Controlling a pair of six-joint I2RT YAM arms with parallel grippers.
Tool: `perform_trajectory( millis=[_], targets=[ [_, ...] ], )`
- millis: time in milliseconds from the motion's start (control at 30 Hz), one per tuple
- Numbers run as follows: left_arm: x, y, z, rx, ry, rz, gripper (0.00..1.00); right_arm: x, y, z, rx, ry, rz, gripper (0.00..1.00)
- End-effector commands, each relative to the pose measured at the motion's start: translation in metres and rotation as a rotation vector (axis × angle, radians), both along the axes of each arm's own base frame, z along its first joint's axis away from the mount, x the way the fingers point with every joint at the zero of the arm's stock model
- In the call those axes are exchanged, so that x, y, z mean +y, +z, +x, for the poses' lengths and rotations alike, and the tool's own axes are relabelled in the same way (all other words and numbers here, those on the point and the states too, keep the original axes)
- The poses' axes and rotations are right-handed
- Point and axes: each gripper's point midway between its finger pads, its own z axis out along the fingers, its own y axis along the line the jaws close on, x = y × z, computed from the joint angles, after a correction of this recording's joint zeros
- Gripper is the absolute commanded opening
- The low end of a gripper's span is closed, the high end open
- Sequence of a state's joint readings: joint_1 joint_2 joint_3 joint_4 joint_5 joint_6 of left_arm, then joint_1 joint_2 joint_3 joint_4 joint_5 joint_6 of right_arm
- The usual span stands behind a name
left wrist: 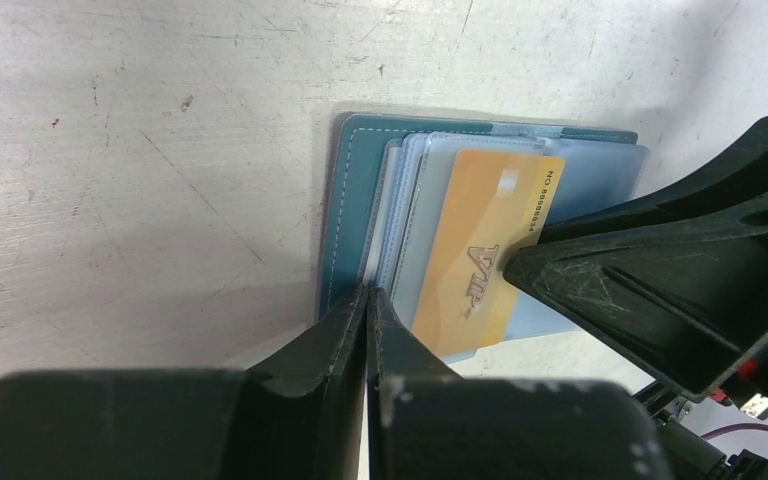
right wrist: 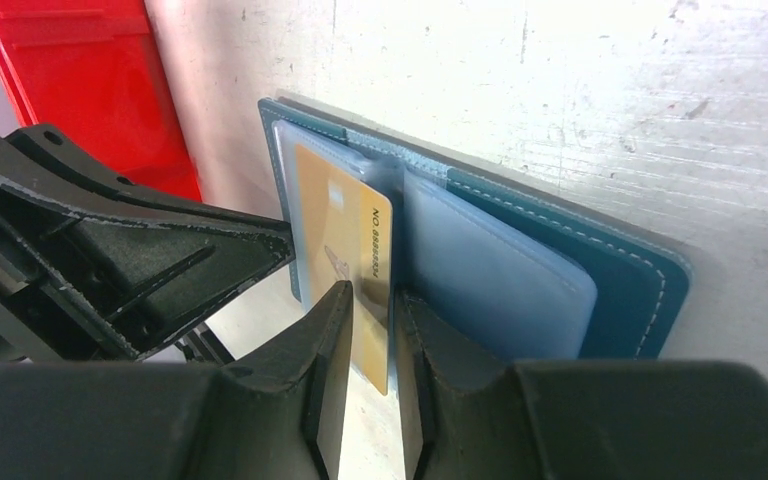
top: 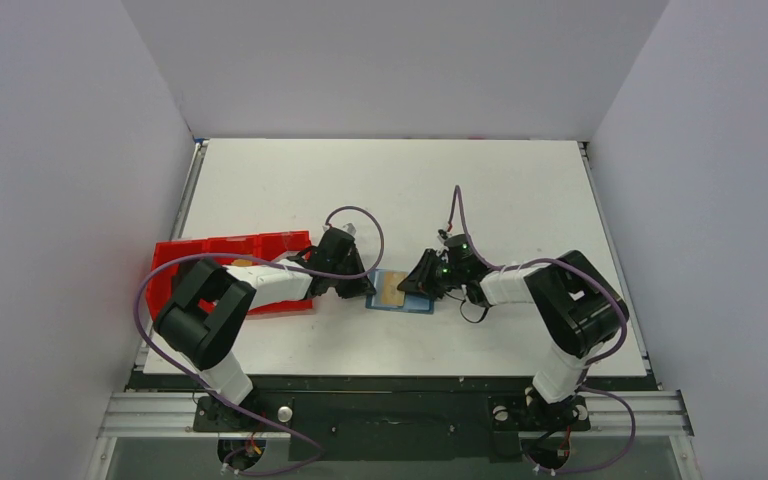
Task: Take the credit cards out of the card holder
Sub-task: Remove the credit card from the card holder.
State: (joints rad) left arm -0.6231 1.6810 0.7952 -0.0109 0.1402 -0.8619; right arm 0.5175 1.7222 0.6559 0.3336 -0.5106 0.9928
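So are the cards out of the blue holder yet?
Not yet. Done: the card holder lies open. In hand: the left gripper rests shut on its edge; the right gripper has its jaws either side of the gold card. Left: sliding it fully out.

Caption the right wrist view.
Gold card in the open blue card holder, right jaws slightly apart over its near edge.

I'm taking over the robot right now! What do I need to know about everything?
Left end effector: shut, tips at the open card holder's edge.
Right end effector: jaws slightly apart astride the gold card's long edge; grip unclear.
Gold card sticks partway out of its clear sleeve.
Done: no card fully out.
Left: free the gold card, then find the grey card, not visible.
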Motion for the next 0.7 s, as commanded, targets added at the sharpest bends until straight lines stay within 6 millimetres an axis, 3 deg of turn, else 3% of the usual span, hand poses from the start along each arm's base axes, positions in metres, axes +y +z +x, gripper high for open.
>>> perform_trajectory(
  millis=[0, 167, 433, 667],
  targets=[
    [0.029, -0.036, -0.027, 0.104, 0.005, 0.145, 0.0, 0.003, 0.001, 0.006, -0.031, -0.005, 0.021, 0.16],
    [0.031, -0.036, -0.027, 0.105, 0.011, 0.151, 0.0, 0.001, 0.005, 0.007, -0.038, -0.009, 0.019, 0.0],
    [0.037, -0.038, -0.028, 0.106, 0.024, 0.166, 0.0, -0.021, 0.015, 0.011, -0.066, -0.029, -0.018, 0.0],
    [0.039, -0.04, -0.029, 0.106, 0.032, 0.165, 0.0, -0.037, 0.011, 0.01, -0.059, -0.028, -0.062, 0.0]
  ],
)
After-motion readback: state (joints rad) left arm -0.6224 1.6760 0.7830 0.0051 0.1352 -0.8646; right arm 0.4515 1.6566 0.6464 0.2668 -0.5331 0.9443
